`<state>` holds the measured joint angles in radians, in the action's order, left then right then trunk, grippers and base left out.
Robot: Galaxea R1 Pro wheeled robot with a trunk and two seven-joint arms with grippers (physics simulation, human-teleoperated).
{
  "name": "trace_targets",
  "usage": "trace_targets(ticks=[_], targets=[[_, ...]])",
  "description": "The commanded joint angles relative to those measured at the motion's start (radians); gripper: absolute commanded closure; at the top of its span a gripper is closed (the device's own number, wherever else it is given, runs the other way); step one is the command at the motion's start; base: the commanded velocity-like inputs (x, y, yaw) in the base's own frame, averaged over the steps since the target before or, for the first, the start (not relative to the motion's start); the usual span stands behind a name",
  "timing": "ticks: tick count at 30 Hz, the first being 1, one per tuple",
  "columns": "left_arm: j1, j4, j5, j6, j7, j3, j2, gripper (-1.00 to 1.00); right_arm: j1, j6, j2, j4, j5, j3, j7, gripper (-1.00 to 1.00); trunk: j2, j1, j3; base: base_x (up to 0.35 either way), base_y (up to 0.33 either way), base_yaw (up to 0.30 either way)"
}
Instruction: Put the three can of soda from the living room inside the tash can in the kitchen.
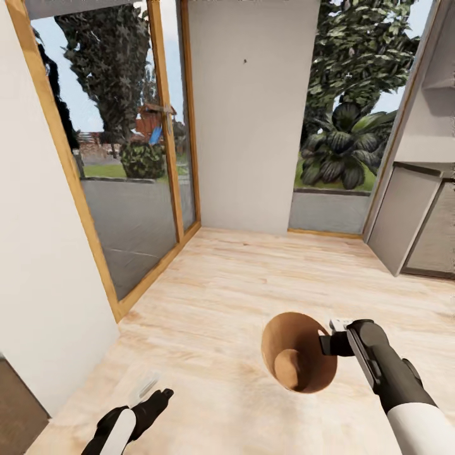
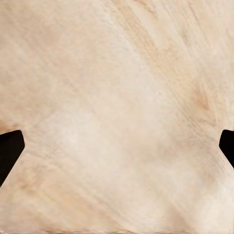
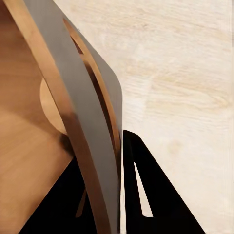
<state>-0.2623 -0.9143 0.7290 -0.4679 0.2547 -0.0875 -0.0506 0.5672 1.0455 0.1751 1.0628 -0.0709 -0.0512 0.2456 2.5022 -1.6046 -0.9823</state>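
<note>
My right gripper (image 1: pixel 330 344) is shut on the rim of the trash can (image 1: pixel 297 357). The can is tilted, its open mouth faces my head camera, and its tan-brown inside holds nothing. In the right wrist view the pale grey wall of the trash can (image 3: pixel 73 92) runs between the two dark fingers (image 3: pixel 146 190), beside the slot near the rim. My left gripper (image 1: pixel 155 404) hangs low at the left over the wooden floor. It is open, with fingertips (image 2: pixel 9 148) far apart and nothing between them. The soda cans are out of view.
A white wall (image 1: pixel 38 265) stands close on the left, then tall wood-framed glass panes (image 1: pixel 126 189) onto a garden. A white wall panel (image 1: pixel 249 114) is straight ahead. Grey kitchen base units (image 1: pixel 414 221) stand at the right. Light wooden floor (image 1: pixel 253 278) stretches ahead.
</note>
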Motion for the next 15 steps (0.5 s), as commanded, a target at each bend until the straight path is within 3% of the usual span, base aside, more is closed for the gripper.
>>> trace_targets(ticks=[1,7,15], targets=[[0.000,0.000,0.000,0.000,0.000,0.000,0.000,-1.00,0.000,0.002,0.000,0.000,0.021,-0.001,0.004,1.00,0.000,0.000,0.000,-0.328,0.000,0.001],[0.000,0.000,0.001,0.000,0.000,0.001,-0.001,-1.00,0.000,0.002,-0.001,0.000,0.019,0.000,0.004,1.00,0.000,0.000,0.000,-0.328,0.000,0.000],[0.000,0.000,0.001,0.000,0.000,0.002,-0.002,-1.00,0.000,0.002,0.000,0.000,0.020,0.001,0.004,1.00,0.000,0.000,0.000,-0.328,0.000,0.249]])
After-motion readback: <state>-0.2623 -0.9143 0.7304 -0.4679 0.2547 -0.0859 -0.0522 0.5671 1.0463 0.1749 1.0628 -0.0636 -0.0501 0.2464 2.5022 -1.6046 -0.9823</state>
